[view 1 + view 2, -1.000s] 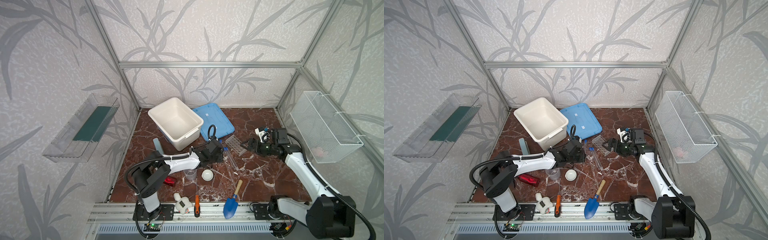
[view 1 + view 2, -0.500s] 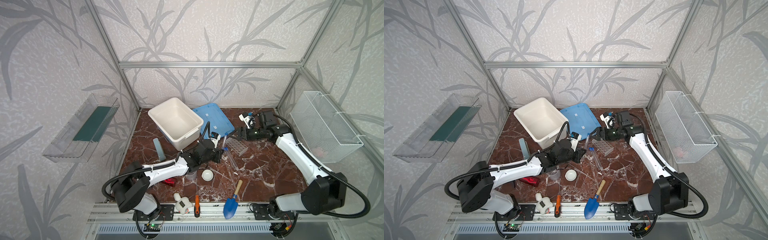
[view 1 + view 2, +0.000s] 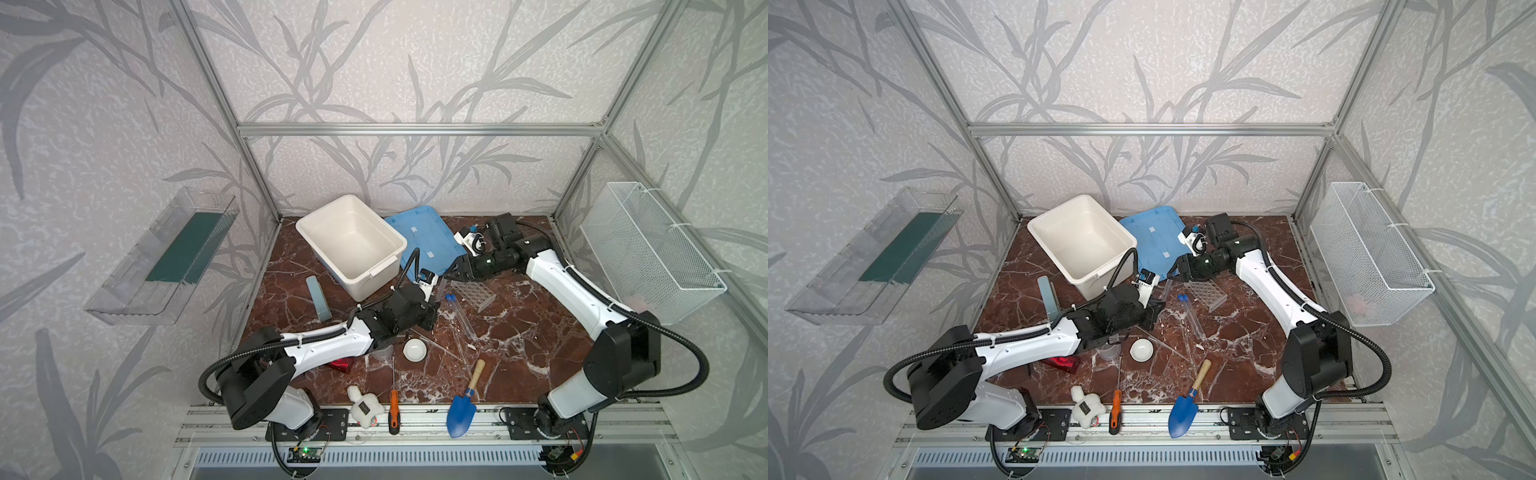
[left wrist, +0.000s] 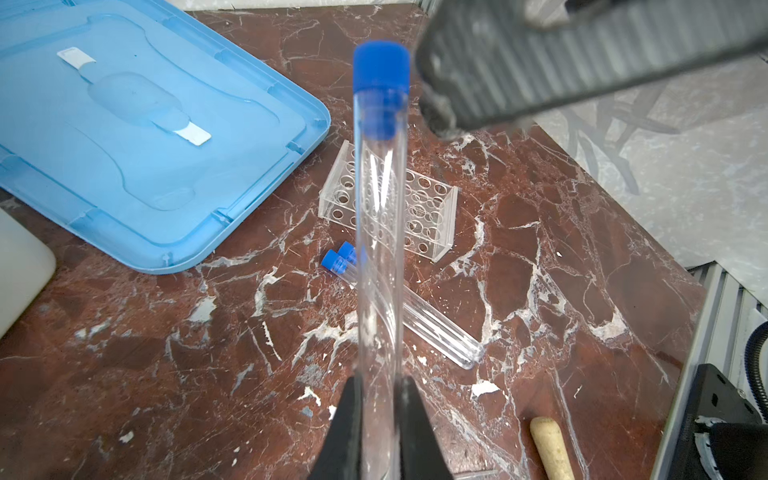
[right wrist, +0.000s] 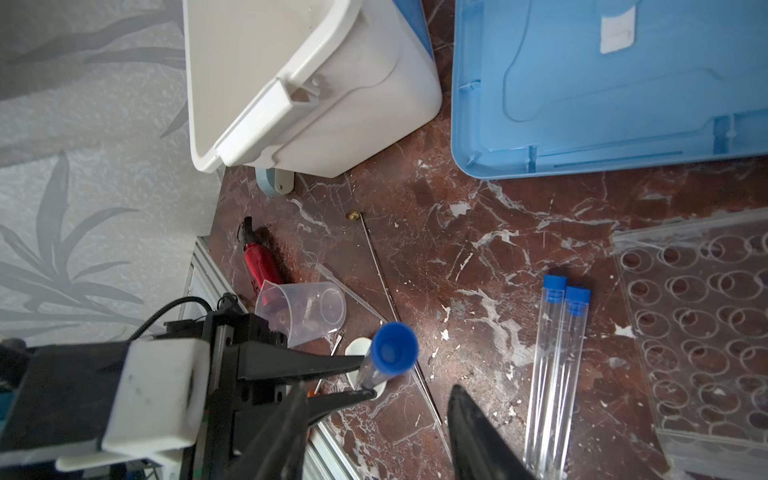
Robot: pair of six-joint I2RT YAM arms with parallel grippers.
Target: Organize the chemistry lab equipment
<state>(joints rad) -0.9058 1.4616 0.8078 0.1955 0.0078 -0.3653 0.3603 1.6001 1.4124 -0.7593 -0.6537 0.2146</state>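
While the left gripper [image 4: 380, 386] pinches the lower end of one blue-capped test tube [image 4: 380, 232] and holds it raised over the middle of the marble table [image 3: 519, 353], the right gripper [image 3: 454, 272] hangs just beside its cap, jaws apart, gripping nothing. Two more test tubes [image 3: 459, 316] lie side by side, just near-left of the clear grid rack [image 3: 473, 293]. Nearer, by the left arm, sit the small white dish [image 3: 414, 349] and measuring beaker [image 5: 303, 313], with thin rods [image 5: 386, 291] beside them.
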